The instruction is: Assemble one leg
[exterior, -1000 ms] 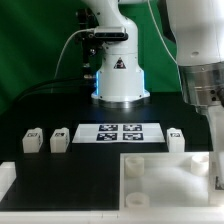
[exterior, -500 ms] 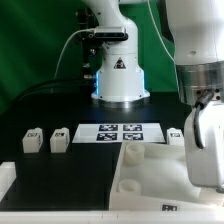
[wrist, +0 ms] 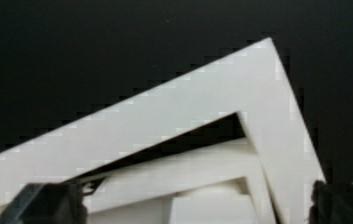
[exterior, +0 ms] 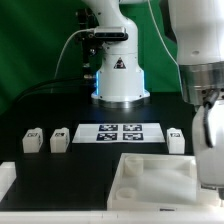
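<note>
Three small white legs stand in a row on the black table: two at the exterior view's left (exterior: 32,141) (exterior: 59,139) and one at its right (exterior: 176,138). The large white panel (exterior: 150,182) with round corner recesses lies at the front. My gripper (exterior: 212,165) hangs over the panel's right edge. In the wrist view the dark fingertips (wrist: 41,203) stand wide apart, and the gripper (wrist: 191,208) is over a corner of the panel (wrist: 208,110), with a fourth white leg between them. The jaws are open, and the leg in the panel's corner stands between them.
The marker board (exterior: 120,133) lies behind the panel, between the legs. The robot's white base (exterior: 118,75) stands behind it with cables at its left. A white ledge (exterior: 8,176) runs along the front left.
The panel rose and tilted half a second ago and now lies lower and nearer the front. My gripper has shifted slightly at the panel's right edge.
</note>
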{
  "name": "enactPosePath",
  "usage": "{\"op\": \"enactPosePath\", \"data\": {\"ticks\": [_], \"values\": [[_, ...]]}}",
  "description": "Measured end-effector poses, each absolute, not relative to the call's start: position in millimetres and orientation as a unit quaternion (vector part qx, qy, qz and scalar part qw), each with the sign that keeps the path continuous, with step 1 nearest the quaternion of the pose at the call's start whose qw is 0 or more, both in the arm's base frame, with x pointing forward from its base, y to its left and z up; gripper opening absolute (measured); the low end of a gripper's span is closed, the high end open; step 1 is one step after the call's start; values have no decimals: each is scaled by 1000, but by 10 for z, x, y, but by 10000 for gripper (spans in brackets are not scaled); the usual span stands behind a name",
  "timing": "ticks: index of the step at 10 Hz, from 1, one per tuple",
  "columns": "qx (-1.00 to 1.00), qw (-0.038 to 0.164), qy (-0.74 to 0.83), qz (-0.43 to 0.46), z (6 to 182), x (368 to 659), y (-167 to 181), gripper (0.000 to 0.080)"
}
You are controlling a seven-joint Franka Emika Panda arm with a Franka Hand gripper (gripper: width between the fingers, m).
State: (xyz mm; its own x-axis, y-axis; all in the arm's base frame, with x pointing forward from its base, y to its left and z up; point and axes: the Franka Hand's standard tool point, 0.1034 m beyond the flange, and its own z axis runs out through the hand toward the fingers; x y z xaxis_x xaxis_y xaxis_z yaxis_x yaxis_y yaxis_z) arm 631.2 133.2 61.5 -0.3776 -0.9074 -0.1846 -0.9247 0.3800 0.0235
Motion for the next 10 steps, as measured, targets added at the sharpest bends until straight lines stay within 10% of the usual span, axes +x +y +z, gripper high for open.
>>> {"op": "enactPosePath", "data": {"ticks": [10], "values": [[-561,77,822,61,699,6316,1448,649]]}}
